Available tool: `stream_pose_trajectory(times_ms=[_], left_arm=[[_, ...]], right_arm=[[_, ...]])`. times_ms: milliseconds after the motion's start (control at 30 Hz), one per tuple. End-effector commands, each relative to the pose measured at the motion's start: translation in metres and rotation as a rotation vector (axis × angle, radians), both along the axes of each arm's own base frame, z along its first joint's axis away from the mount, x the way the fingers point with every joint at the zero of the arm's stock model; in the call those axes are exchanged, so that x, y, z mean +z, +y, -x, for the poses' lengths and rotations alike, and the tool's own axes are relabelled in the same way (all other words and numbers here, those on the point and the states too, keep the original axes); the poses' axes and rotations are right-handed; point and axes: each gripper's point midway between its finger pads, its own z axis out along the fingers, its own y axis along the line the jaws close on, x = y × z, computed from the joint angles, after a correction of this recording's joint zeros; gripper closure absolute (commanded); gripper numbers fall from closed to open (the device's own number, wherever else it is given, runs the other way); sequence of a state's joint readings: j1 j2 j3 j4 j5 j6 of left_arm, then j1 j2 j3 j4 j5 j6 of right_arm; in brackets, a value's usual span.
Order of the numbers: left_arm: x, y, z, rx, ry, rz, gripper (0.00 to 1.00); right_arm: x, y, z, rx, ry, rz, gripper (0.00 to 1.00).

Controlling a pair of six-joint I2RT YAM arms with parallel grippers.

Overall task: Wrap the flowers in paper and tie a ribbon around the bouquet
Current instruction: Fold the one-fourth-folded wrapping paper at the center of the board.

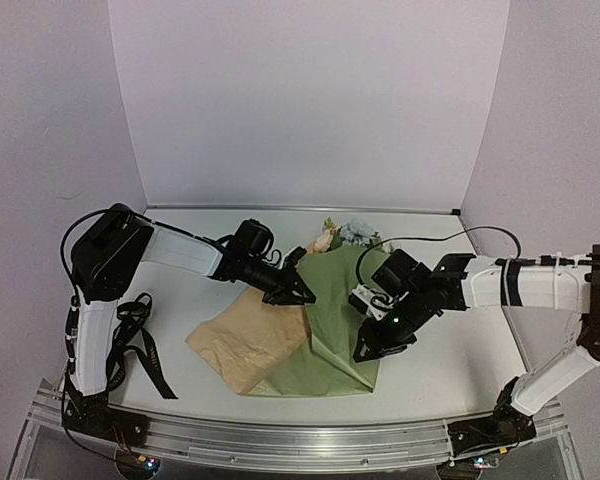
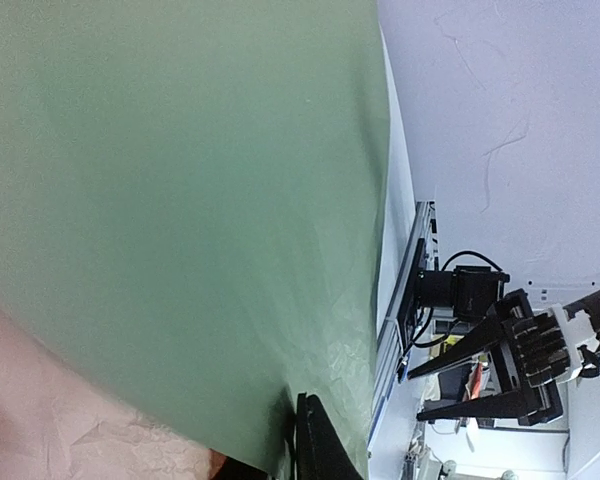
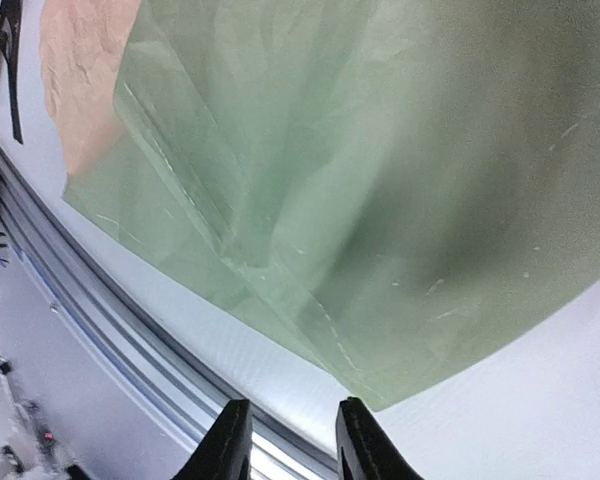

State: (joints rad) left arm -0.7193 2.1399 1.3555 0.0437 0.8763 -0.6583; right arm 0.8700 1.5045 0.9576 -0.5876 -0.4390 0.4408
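The paper (image 1: 332, 330) lies mid-table, olive-green face up, with a tan-brown flap (image 1: 248, 345) folded out to the left. The flowers (image 1: 345, 235) poke out pale at its far end, their stems hidden under the sheet. My left gripper (image 1: 298, 291) is shut on the paper's fold; in the left wrist view green paper (image 2: 180, 200) fills the frame against one black finger (image 2: 320, 445). My right gripper (image 1: 368, 348) hovers over the paper's right edge, open and holding nothing (image 3: 292, 440), with the paper's corner (image 3: 380, 395) just ahead of it. The black ribbon (image 1: 145, 350) lies loose at the left.
The aluminium rail (image 1: 300, 435) runs along the near table edge, close to the paper's near corner. White walls close off the back and sides. The left arm's base (image 1: 90, 390) stands beside the ribbon. From the left wrist the right gripper (image 2: 415, 395) shows with its fingers apart.
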Motion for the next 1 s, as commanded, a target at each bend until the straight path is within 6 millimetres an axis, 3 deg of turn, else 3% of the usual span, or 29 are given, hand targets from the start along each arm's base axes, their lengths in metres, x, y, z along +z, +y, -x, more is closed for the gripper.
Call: stream_pose_trajectory(times_ms=[0, 267, 467, 733, 967], left_arm=[[0.036, -0.010, -0.001, -0.037, -0.026, 0.084, 0.93], [0.051, -0.010, 0.004, -0.057, -0.001, 0.107, 0.95], [0.057, -0.008, 0.010, -0.074, 0.012, 0.118, 0.95], [0.062, -0.005, 0.015, -0.086, 0.027, 0.122, 0.95], [0.065, -0.006, 0.015, -0.081, 0.036, 0.122, 0.95]], right_arm=[[0.004, -0.025, 0.000, 0.187, -0.226, 0.170, 0.65], [0.000, -0.022, -0.007, 0.378, -0.458, 0.353, 0.47], [-0.008, -0.014, -0.014, 0.417, -0.548, 0.420, 0.39], [-0.021, -0.003, -0.021, 0.412, -0.624, 0.453, 0.35], [-0.020, 0.005, -0.025, 0.416, -0.710, 0.499, 0.36]])
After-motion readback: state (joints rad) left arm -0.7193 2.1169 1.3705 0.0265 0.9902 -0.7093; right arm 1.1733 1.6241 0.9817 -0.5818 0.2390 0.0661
